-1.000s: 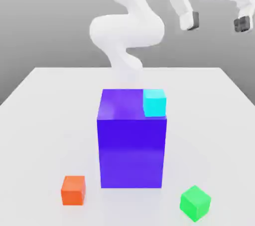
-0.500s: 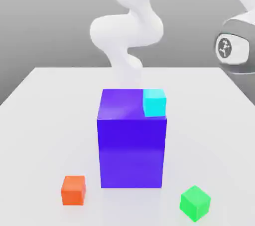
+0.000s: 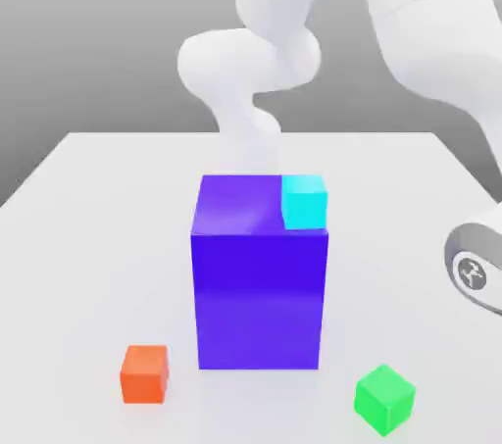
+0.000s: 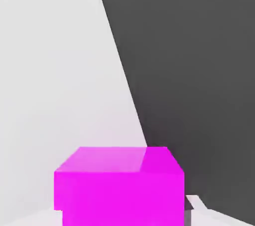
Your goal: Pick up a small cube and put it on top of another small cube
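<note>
A small cyan cube (image 3: 304,202) rests on the top right corner of a tall blue-violet block (image 3: 260,285) in the middle of the table. On the table's front stand a small orange cube (image 3: 145,373) at the exterior view's left and a small green cube (image 3: 384,398) at the exterior view's right. A magenta cube (image 4: 119,190) sits close in front of my hand in the hand view, on the white table near its edge. My arm bends over the scene, and its wrist joint (image 3: 478,273) hangs low at the exterior view's right edge.
The white table (image 3: 88,236) has its edge running beside the magenta cube, with dark floor (image 4: 199,70) beyond it. The arm's base column (image 3: 250,79) rises behind the blue-violet block.
The arm has swung down at the exterior view's right: the hand was high at the top right, and the wrist has since dropped to table height. The cubes have not moved.
</note>
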### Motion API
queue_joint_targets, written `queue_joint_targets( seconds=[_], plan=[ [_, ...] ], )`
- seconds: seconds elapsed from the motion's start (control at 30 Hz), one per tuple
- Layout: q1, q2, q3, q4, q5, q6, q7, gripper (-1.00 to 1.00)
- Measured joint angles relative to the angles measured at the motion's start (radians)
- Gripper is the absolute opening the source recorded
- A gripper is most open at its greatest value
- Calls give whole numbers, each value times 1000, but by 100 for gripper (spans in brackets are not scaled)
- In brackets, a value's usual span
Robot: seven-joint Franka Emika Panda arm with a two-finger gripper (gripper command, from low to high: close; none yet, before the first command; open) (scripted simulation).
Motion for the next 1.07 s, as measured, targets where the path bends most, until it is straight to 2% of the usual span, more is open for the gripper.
queue_joint_targets(
  seconds=[0.17, 0.5, 0.8, 0.97, 1.0, 1.07],
  plan=[
    [-23, -139, 19, -55, 13, -86, -50, -100],
    [-141, -349, 51, -292, -25, -58, -409, -100],
    [-258, -528, 93, -511, 75, -13, -833, -100],
    [-247, -400, 64, -523, 22, 124, -829, -100],
    [-243, -380, 57, -522, 12, 142, -823, 100],
    [-243, -381, 57, -522, 12, 142, -823, 100]
  ],
)
